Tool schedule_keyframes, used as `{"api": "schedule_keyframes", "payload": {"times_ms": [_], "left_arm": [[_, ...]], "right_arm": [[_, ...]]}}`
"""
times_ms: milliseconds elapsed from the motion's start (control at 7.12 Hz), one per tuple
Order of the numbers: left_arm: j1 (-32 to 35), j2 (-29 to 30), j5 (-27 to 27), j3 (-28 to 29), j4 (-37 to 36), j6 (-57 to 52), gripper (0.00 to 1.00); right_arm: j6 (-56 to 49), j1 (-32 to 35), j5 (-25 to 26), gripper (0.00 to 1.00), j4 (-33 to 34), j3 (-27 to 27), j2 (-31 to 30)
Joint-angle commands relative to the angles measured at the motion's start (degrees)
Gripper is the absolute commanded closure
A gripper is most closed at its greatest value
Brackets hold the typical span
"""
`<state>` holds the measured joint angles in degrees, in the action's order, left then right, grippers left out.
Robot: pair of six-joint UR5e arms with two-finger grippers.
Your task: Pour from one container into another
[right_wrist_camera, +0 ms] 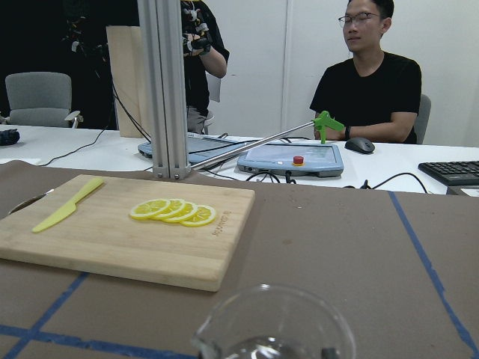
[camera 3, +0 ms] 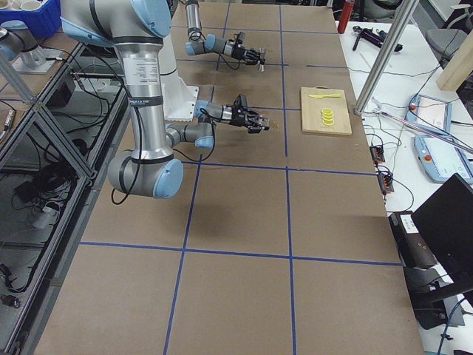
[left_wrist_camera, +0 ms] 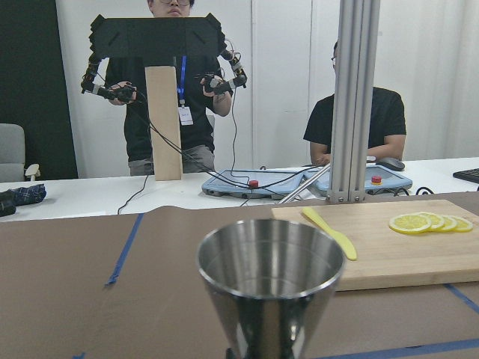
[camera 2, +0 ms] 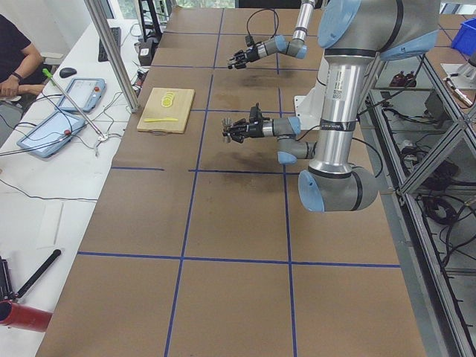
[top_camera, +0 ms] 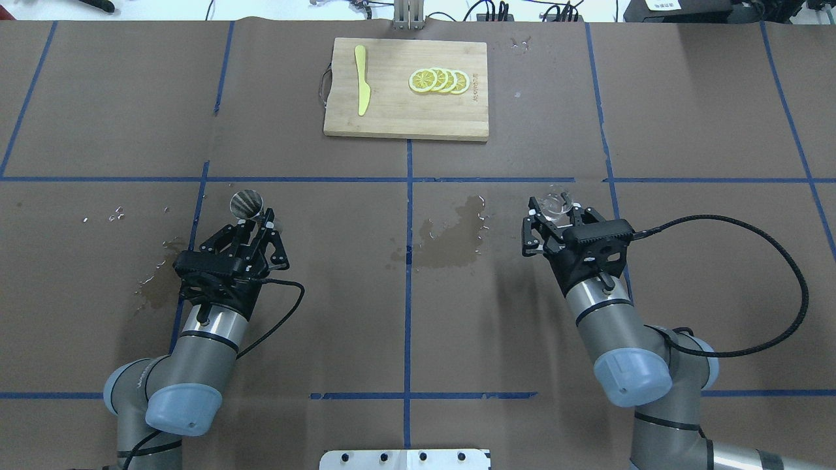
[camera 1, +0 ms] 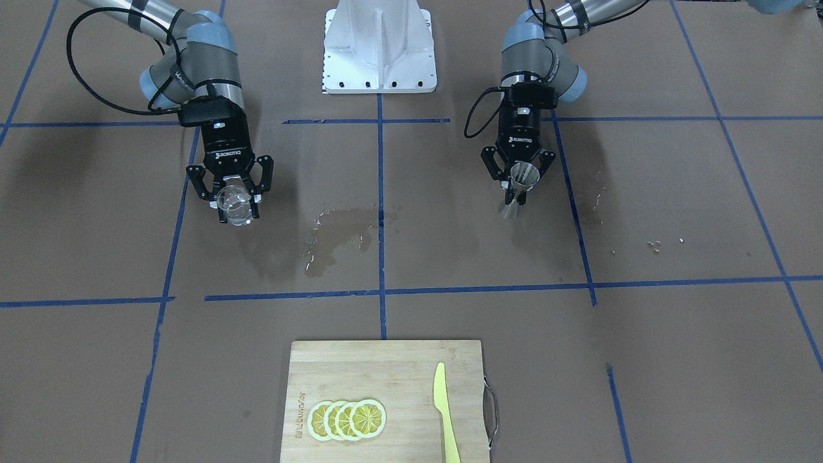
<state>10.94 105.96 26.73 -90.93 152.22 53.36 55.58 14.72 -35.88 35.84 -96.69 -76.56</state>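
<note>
Far from the robot, at the middle of the table's far edge: a wooden cutting board (top_camera: 405,121). On it, a row of overlapping lemon slices (top_camera: 439,80) toward the end on the robot's right. Toward the other end, a yellow plastic knife (top_camera: 361,88), well apart from the slices.

Nearer to the robot than the board and out past its knife end: the left gripper (top_camera: 251,220), fingers closed on the narrow waist of the steel jigger (top_camera: 246,203). Jigger upright, wide cone open upward, inside looking empty in the left wrist view. Cannot tell whether the lower cone touches the table.

Nearer to the robot than the board and out past its lemon end: the right gripper (top_camera: 554,210), fingers closed around the clear glass tumbler (top_camera: 556,198). Tumbler mouth up. Hard to tell how much liquid inside, the glass being transparent. Tumbler and jigger well apart.

Between the two grippers, on the robot's side of the board: a wet patch (top_camera: 450,238) on the brown table cover (top_camera: 686,98). Far past the board's knife end, beside the left arm's wrist: a smaller wet patch (top_camera: 155,294).

Beyond the board, at a white desk: a sitting person (right_wrist_camera: 367,90) and a standing person (left_wrist_camera: 198,134).
</note>
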Motion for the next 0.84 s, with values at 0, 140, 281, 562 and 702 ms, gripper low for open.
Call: {"api": "schedule_keyframes", "payload": {"times_ms": [0,140,281,562,702], "left_arm": [[-0.1,4.4,1.1,2.1,-1.0,-2.9,1.0],[0.0,7.0,3.0,4.1,-1.7,-5.3,1.0],[0.0,8.5,3.5,4.3,-1.8,-5.7,1.0],[0.6,10.7,7.8,4.2,-2.0,-8.0,1.0],[0.5,11.6,7.6,5.6,-2.3,-8.1,1.0]], "right_arm": [[-1.6,-0.8,-0.1,1.0,9.0,-1.0,8.2],[-1.7,-1.6,-0.2,1.0,11.1,-1.2,10.9],[-1.7,-1.7,-0.3,1.0,16.2,-1.7,13.9],[-1.7,-2.0,-0.8,1.0,22.7,-2.5,17.6],[-1.7,-2.0,-0.8,1.0,26.6,-2.5,20.2]]}}
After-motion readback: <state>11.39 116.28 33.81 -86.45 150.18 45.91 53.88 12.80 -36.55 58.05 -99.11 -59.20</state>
